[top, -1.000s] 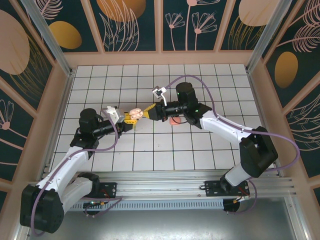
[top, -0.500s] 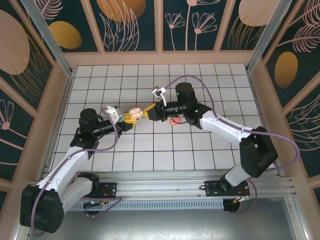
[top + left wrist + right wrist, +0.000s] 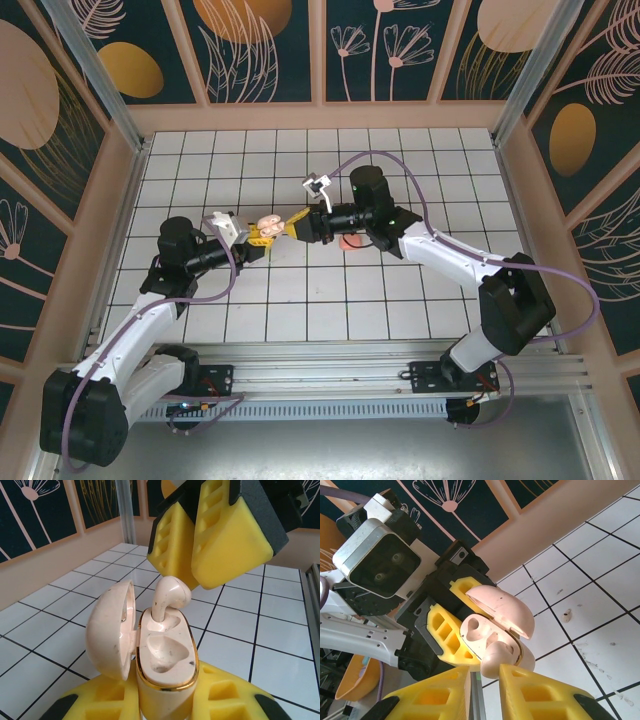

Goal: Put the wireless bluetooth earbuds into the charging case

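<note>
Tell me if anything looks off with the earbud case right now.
The earbud stands up out of one socket of the open case, stem in but head well above the rim, so it is not seated yet. The right gripper hovers just above its head. The other socket is empty.

stem tip of pale-pink glossy earbud hidden inside socket of open speckled pink charging case, case base buried between pads of yellow left gripper and cut by bottom edge, salmon-pink rounded block half under right arm
</note>
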